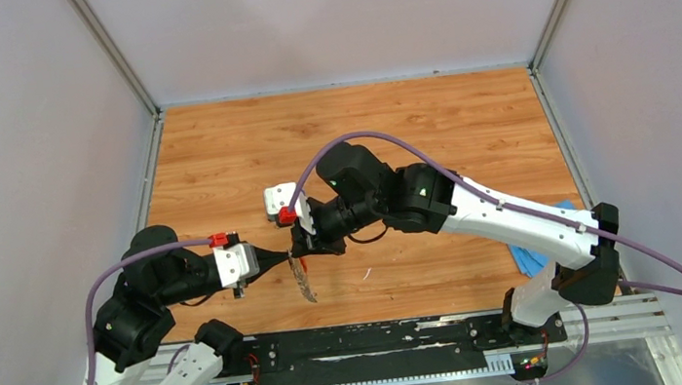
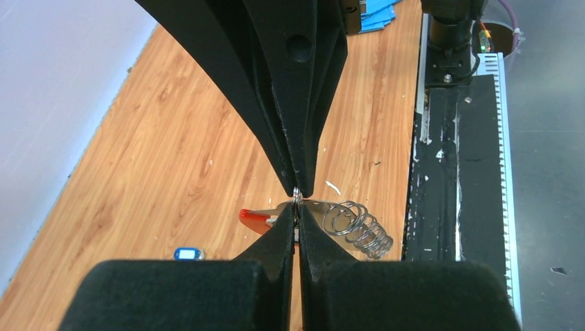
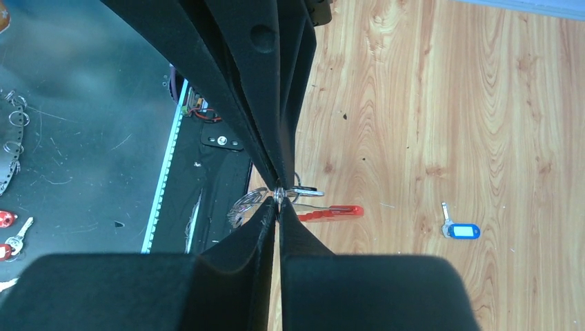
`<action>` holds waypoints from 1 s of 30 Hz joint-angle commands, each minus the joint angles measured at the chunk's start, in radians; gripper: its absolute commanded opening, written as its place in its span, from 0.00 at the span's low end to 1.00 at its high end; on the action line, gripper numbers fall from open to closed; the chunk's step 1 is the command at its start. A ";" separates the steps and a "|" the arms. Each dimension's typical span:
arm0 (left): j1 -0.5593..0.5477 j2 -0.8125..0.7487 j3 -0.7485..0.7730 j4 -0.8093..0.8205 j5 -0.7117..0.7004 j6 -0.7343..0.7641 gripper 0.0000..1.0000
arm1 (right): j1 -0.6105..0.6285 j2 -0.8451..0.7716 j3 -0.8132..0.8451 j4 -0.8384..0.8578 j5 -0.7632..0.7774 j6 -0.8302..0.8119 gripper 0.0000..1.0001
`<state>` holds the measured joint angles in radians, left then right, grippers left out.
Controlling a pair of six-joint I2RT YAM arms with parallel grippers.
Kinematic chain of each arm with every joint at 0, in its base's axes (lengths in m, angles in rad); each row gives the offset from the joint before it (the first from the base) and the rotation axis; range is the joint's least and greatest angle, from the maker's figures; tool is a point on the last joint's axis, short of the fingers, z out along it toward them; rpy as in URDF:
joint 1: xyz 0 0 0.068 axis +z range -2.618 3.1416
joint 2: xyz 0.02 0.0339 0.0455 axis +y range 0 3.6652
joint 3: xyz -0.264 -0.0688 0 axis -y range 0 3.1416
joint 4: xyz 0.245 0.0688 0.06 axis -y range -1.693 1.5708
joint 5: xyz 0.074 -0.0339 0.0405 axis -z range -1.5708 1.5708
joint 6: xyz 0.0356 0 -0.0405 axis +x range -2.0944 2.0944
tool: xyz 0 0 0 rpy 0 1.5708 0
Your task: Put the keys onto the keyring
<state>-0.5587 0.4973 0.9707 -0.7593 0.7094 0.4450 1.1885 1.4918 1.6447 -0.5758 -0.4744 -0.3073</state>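
- While my left gripper [image 2: 297,224] and right gripper [image 3: 279,212] both clamp the keyring [image 2: 357,229], I'm steadying it for threading.
- Next, I judge, one lets go to fetch the blue key [image 3: 461,229].

Wood-grain table [image 1: 467,128], pale walls [image 1: 17,144]
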 commanded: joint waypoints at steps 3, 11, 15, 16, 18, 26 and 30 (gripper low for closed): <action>-0.004 0.002 0.018 0.000 0.019 -0.002 0.00 | -0.005 0.010 -0.003 0.082 0.015 0.022 0.08; -0.004 -0.008 0.004 0.001 0.016 0.001 0.00 | 0.001 0.016 -0.006 0.085 -0.002 0.021 0.05; -0.003 -0.009 0.003 0.001 0.019 0.004 0.00 | 0.003 0.025 -0.010 0.093 -0.026 0.018 0.00; -0.004 -0.007 0.002 0.000 0.021 0.005 0.00 | 0.003 0.022 -0.018 0.106 -0.022 0.023 0.00; -0.004 -0.011 0.000 0.000 0.019 0.007 0.15 | 0.003 -0.004 -0.059 0.163 0.010 0.045 0.00; -0.004 -0.092 -0.033 0.001 -0.002 0.041 0.37 | -0.019 -0.182 -0.364 0.554 -0.026 0.209 0.00; -0.004 -0.103 -0.046 0.000 0.014 0.069 0.37 | -0.022 -0.211 -0.432 0.659 -0.058 0.270 0.00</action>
<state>-0.5587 0.4053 0.9485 -0.7639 0.7036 0.4816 1.1816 1.3338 1.2591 -0.1375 -0.4889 -0.1337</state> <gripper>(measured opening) 0.369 0.007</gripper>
